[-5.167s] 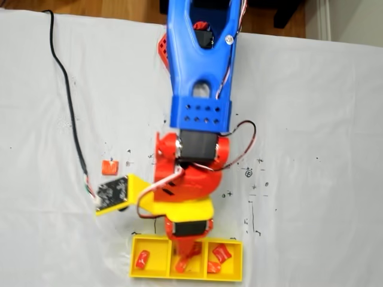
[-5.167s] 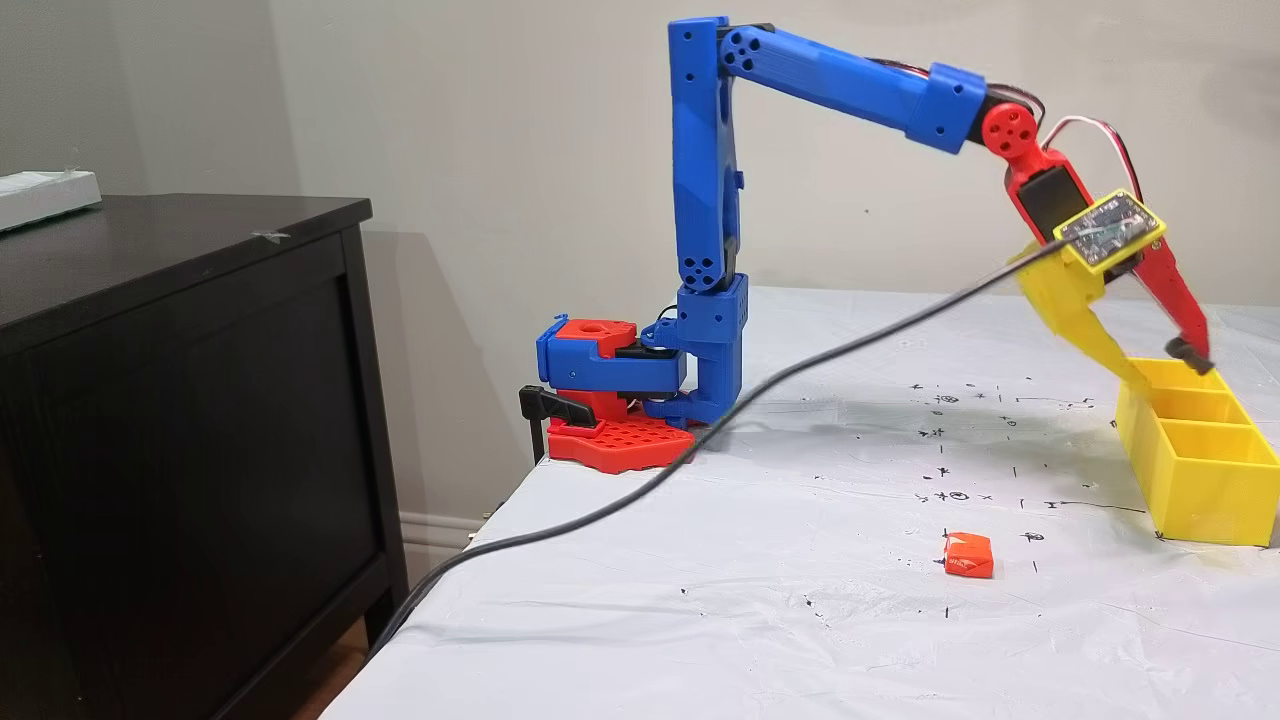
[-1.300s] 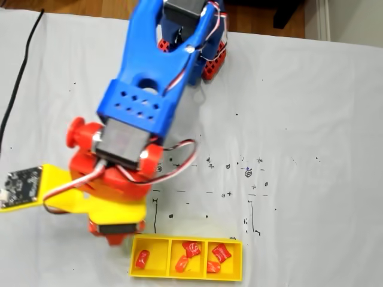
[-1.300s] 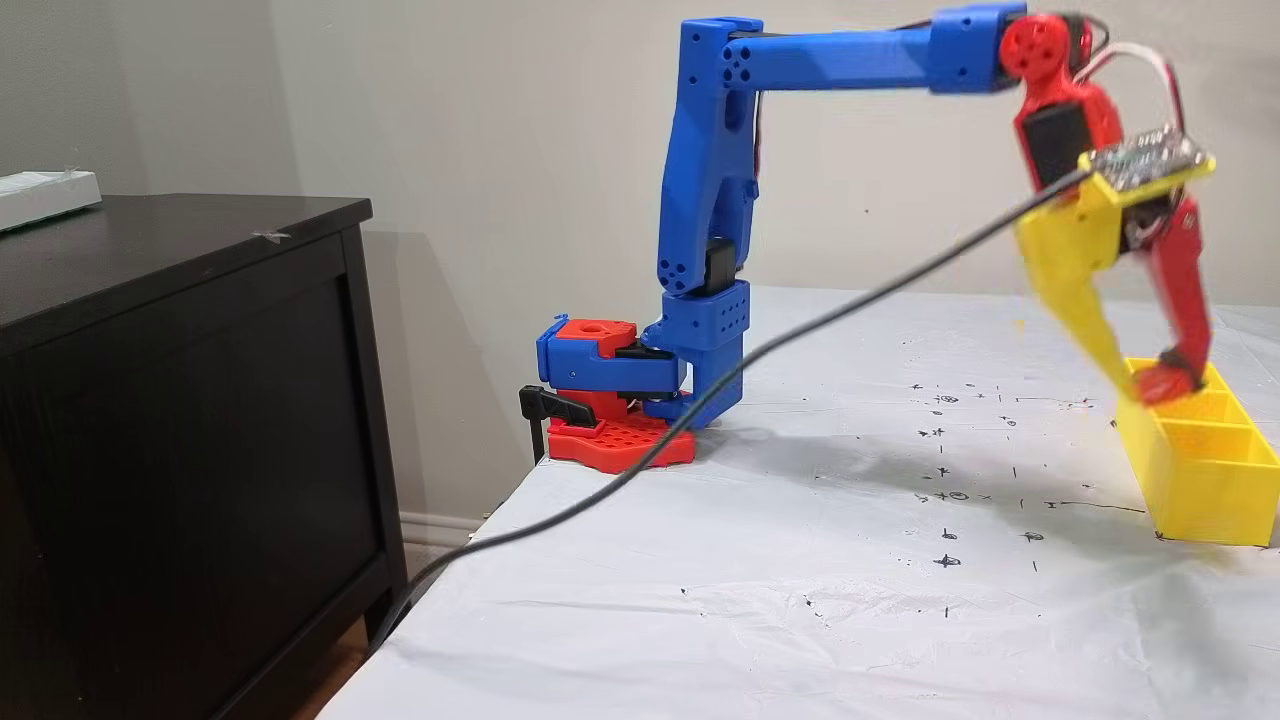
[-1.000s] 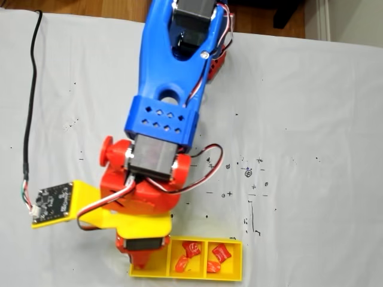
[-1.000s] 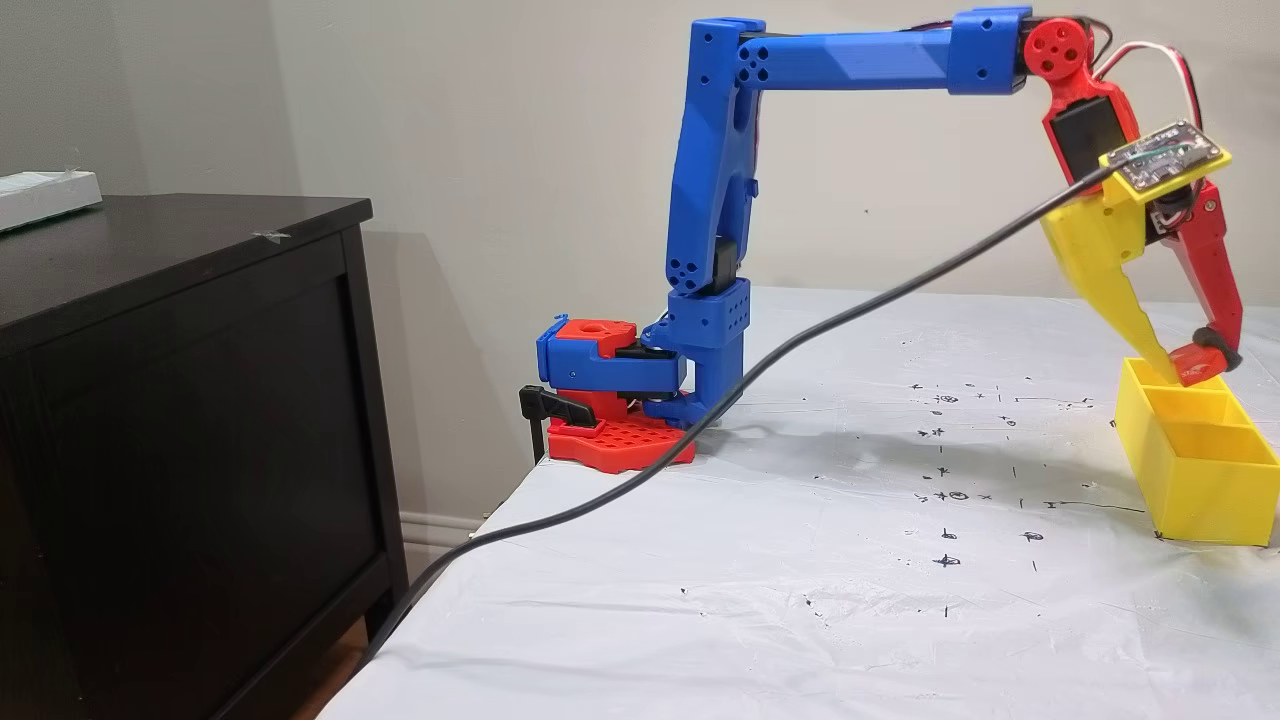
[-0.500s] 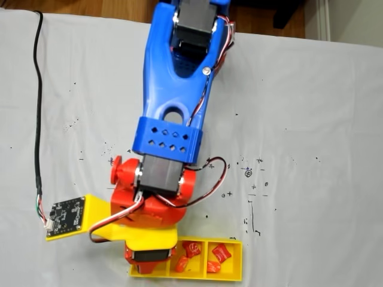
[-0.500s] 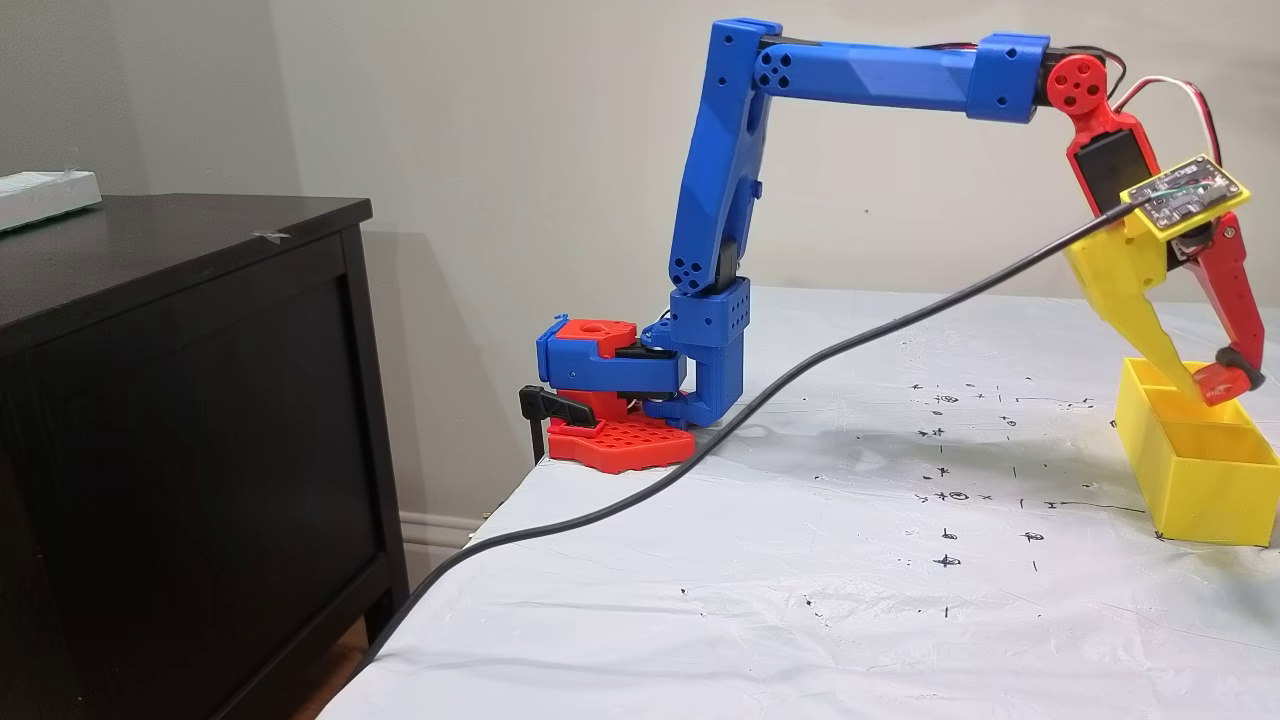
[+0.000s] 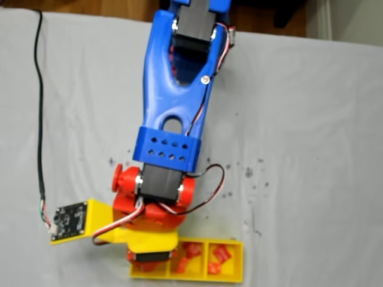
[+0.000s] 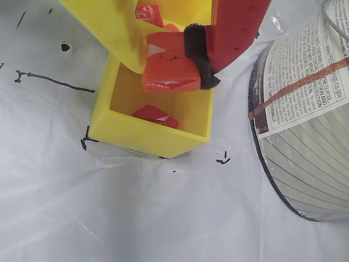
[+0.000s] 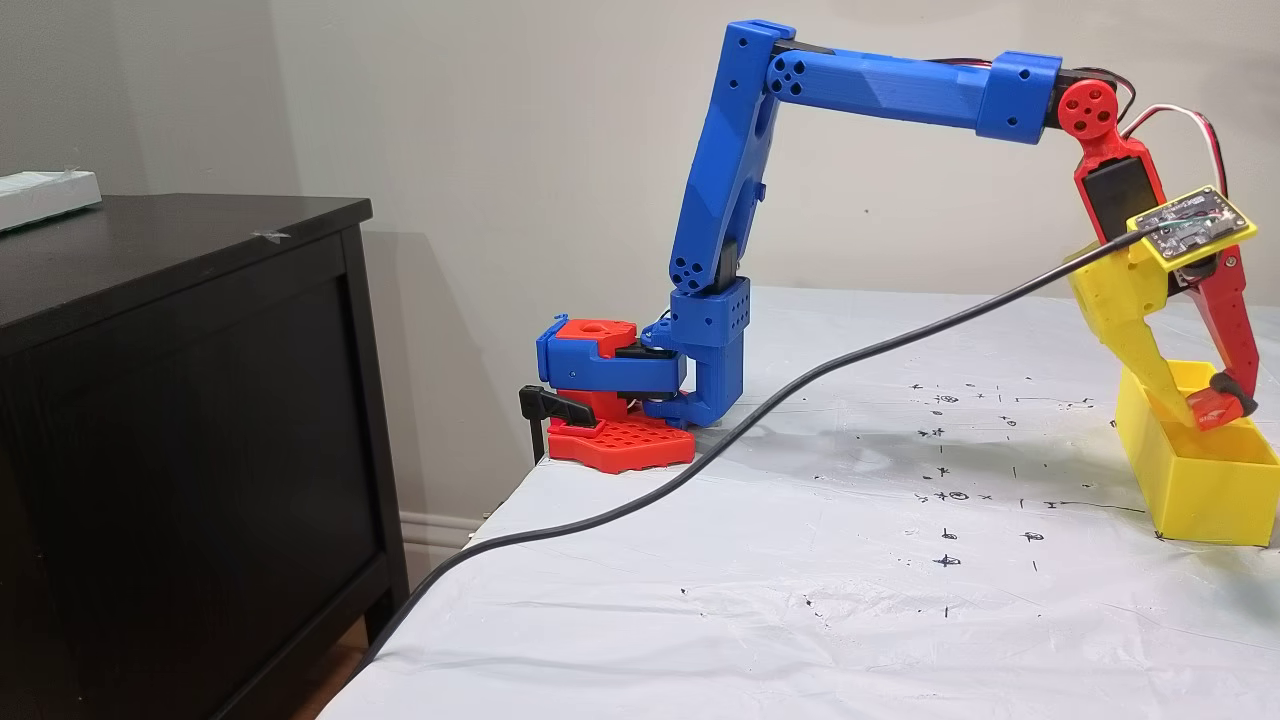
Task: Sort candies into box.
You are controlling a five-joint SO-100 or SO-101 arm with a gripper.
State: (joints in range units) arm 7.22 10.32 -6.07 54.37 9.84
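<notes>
The white-covered worktop [image 11: 800,560] carries the yellow box [image 11: 1195,485] at the right edge of a fixed view. Above its end compartment, the gripper [image 10: 177,54] pinches an orange-red candy [image 10: 169,70]; another candy [image 10: 154,115] lies inside below.

In a fixed view the arm [image 9: 173,119] hides the box's [image 9: 230,272] left compartment.

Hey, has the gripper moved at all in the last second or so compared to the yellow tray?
Yes. In the side fixed view the gripper, shut on an orange candy, has come down a little above the yellow tray's near end compartment.
</notes>
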